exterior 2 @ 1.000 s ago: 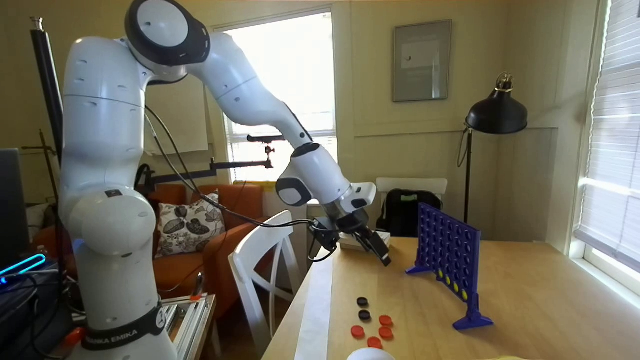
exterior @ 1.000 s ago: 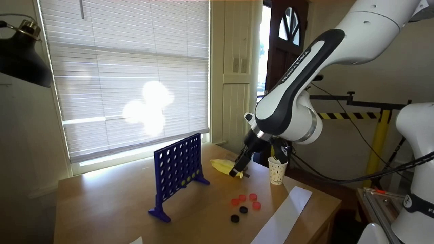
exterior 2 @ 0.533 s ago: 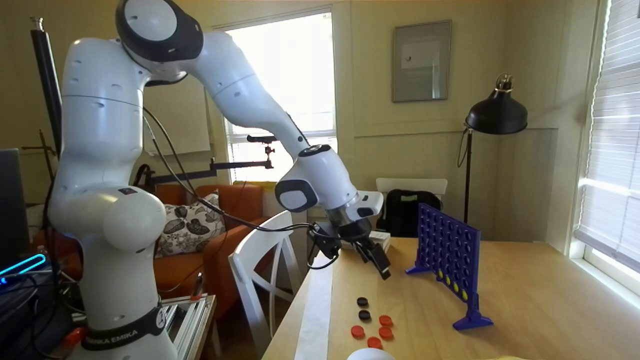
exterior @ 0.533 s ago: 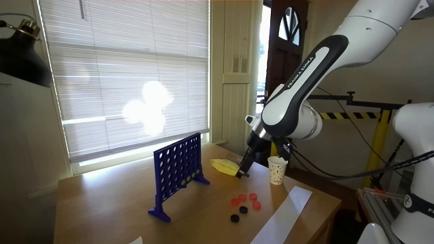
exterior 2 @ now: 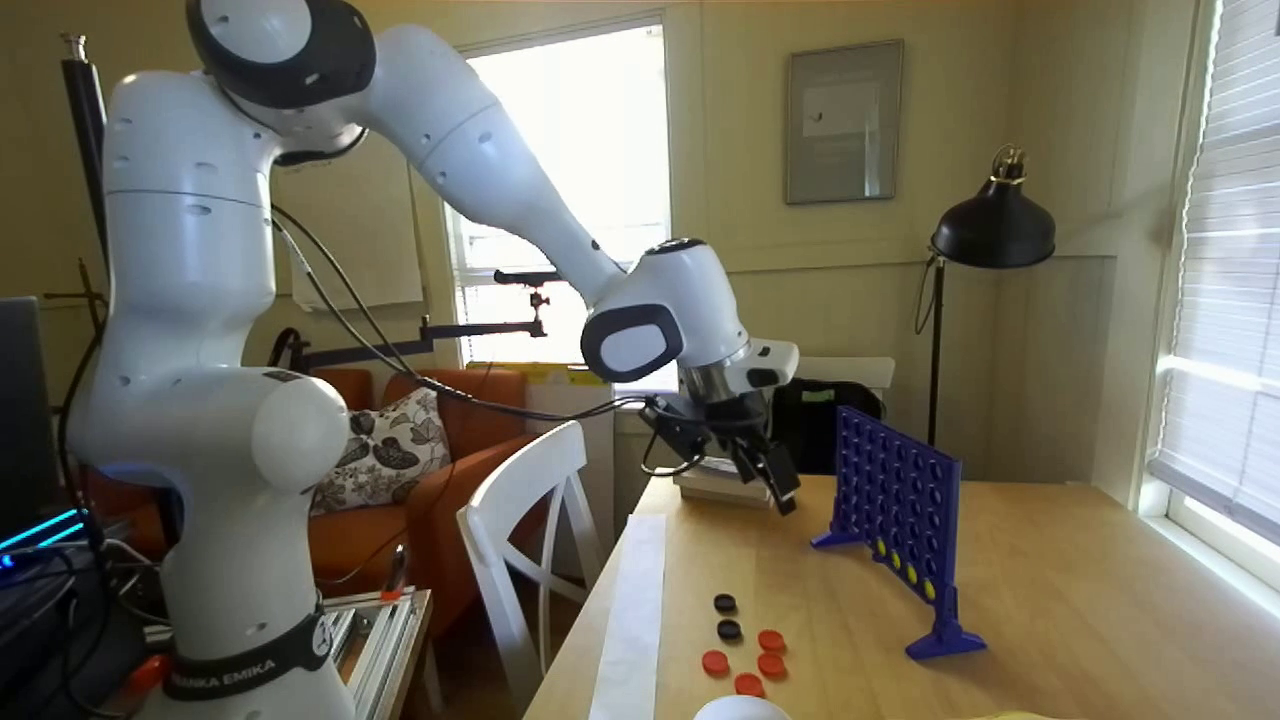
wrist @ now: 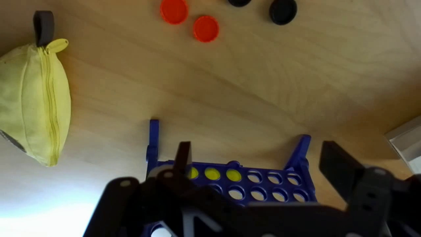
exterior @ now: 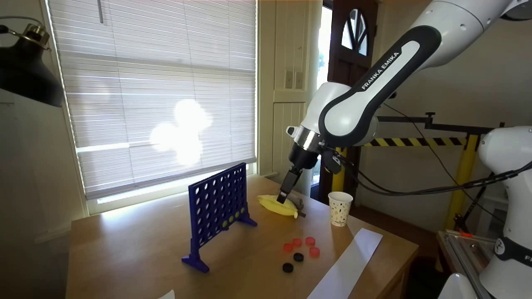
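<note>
The blue rack [exterior 2: 893,500] blocks the middle of the tabletop [exterior 2: 1090,600]; there's room between it and the window-side edge [exterior: 137,209].

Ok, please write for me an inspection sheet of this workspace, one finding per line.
Surface: wooden table, white strip along one edge.
Things: blue rack upright, apparently nearest the gripper; yellow discs in its bottom row.
Clutter: four red discs, two black discs, yellow pouch, patterned cup, all on the table.
Gripper: open, holding nothing, above the table.
Cables: black cables hang slack, apart from the rack.
Surroundings: white chair, black lamp, lowered blinds.
</note>
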Tool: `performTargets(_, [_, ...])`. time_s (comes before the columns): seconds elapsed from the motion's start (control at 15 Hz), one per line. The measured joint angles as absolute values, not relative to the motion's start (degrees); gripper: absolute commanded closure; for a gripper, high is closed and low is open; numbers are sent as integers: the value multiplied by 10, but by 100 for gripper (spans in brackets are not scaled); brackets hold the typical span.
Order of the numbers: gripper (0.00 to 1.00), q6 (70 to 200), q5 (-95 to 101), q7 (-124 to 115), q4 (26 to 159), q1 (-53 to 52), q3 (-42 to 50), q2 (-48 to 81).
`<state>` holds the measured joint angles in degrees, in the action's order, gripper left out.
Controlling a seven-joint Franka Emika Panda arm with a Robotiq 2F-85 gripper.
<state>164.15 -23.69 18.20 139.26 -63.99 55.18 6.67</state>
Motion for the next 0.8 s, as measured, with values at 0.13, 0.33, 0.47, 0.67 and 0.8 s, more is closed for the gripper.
performTargets(0.13, [0,1602,-169,120,1368,-667,586,56])
performTargets(0.33, [0,1538,-84,46,1333,-694,615,33])
performTargets(0.47, [0,1497,-39,9,1315,-702,618,12])
performTargets(0.67, [0,1458,0,-22,1300,-683,589,-16])
performTargets(0.8, [0,1458,-1,-22,1302,-616,524,-14])
